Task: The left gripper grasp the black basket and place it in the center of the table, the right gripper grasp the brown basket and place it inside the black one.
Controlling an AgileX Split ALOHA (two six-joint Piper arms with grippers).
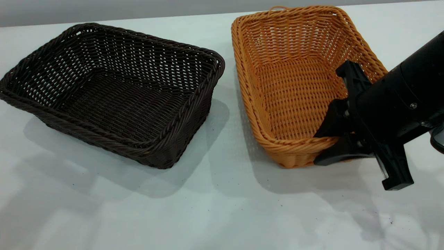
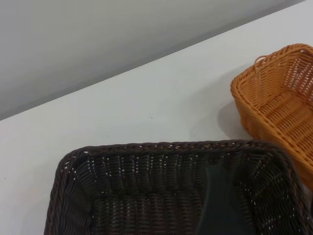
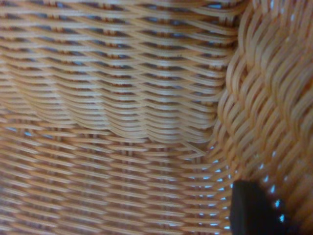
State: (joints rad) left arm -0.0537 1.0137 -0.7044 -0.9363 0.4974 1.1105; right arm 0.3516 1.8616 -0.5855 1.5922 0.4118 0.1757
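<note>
The black basket (image 1: 114, 100) stands on the table (image 1: 222, 208) at the left, empty. The brown basket (image 1: 288, 86) stands close beside it at the right, also empty, its small loop on the far short end. My right gripper (image 1: 316, 148) is at the brown basket's near right corner, one finger inside the wall and one outside, shut on the rim. The right wrist view shows the orange weave (image 3: 122, 98) close up. My left gripper is out of the exterior view; a dark part of it (image 2: 220, 205) shows over the black basket (image 2: 146, 196) in the left wrist view.
Bare table lies in front of both baskets (image 1: 173, 215) and behind the black one (image 2: 146, 107). A grey wall runs along the table's far edge. The brown basket's far end (image 2: 279, 103) also shows in the left wrist view.
</note>
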